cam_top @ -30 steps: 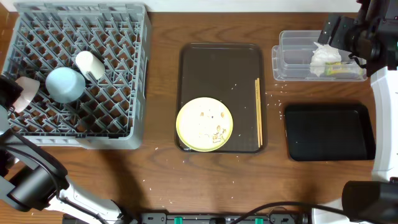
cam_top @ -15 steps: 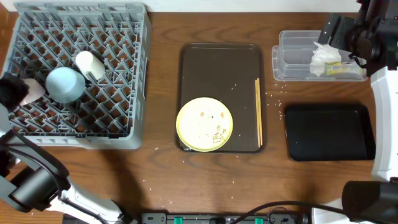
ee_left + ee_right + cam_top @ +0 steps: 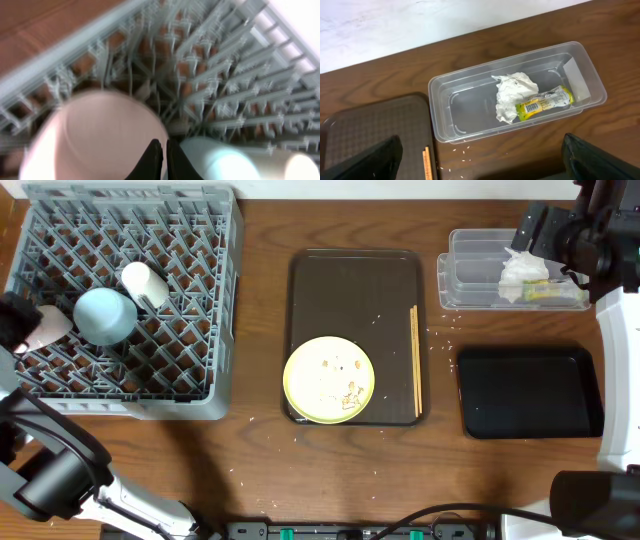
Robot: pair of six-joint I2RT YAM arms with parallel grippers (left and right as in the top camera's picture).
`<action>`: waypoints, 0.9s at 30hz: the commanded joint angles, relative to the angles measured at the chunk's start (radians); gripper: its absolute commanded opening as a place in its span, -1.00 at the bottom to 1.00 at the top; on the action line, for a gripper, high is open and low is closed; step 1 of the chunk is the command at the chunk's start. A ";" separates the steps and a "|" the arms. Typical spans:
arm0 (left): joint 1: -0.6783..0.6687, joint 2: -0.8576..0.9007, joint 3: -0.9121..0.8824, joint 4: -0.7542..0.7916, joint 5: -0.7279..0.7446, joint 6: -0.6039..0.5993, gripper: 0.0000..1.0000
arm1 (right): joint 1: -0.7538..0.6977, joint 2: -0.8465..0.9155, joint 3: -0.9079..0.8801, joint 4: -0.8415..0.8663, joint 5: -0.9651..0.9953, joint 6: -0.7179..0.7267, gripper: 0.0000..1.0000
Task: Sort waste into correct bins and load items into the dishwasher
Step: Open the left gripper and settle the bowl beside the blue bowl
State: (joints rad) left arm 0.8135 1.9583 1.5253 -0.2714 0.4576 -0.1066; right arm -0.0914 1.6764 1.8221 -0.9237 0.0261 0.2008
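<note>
— Over at the rack's left edge, what shifted?
— The left gripper [image 3: 161, 159], its fingers nearly together on the rim of a pale pink bowl [image 3: 95, 140]. Half a second ago it nudged inward. It has since drifted back out, over the dish rack [image 3: 225, 300] beside the light blue bowl [image 3: 104, 315]. I'd say the bowl isn't seated yet.
— Elsewhere?
— Unchanged. The right gripper [image 3: 481, 150] hangs with fingers wide apart above the clear tub [image 3: 470, 131], which holds the tissue [image 3: 511, 95] and wrapper [image 3: 545, 102]. The yellow plate [image 3: 329, 379] and chopsticks [image 3: 415, 360] wait on the brown tray [image 3: 350, 280].
</note>
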 commanded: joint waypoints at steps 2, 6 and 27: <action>0.001 -0.056 -0.001 0.091 0.000 0.007 -0.84 | -0.008 -0.001 0.003 -0.002 0.003 -0.007 0.99; -0.001 -0.028 -0.001 0.106 -0.090 0.028 -0.85 | -0.008 -0.001 0.003 -0.002 0.003 -0.007 0.99; 0.001 0.054 -0.001 -0.043 -0.222 0.115 -0.85 | -0.008 -0.001 0.003 -0.002 0.003 -0.007 0.99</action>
State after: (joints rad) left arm 0.8135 2.0056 1.5265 -0.2588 0.3130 -0.0143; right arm -0.0914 1.6764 1.8221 -0.9237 0.0261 0.2008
